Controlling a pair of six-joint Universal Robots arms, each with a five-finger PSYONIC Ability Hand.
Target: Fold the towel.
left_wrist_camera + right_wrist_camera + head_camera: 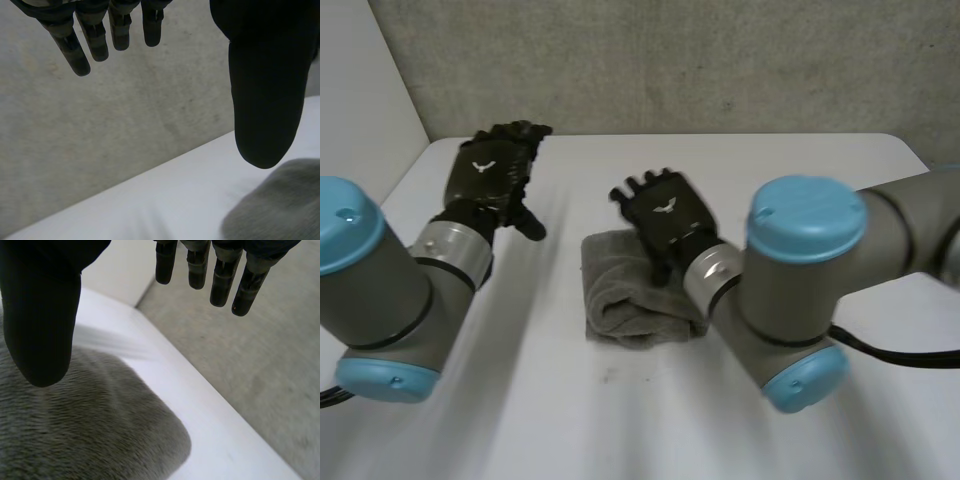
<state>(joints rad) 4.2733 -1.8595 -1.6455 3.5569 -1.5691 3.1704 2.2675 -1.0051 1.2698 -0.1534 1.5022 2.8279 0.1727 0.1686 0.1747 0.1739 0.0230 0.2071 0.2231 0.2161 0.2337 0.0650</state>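
A grey towel (625, 295) lies folded into a small thick bundle in the middle of the white table (770, 160). My right hand (665, 215) hovers over its far right part, fingers (220, 275) straight and apart from the thumb (42, 325), holding nothing; the towel (85, 425) spreads under its palm. My left hand (495, 170) is raised to the left of the towel and clear of it, fingers (100, 37) straight and thumb (267, 90) spread wide. A corner of the towel (280, 205) lies beyond that thumb.
A grey concrete wall (670, 60) runs behind the table's far edge. A white panel (360, 90) stands at the far left. Bare tabletop surrounds the towel on all sides, with the widest stretch toward the front.
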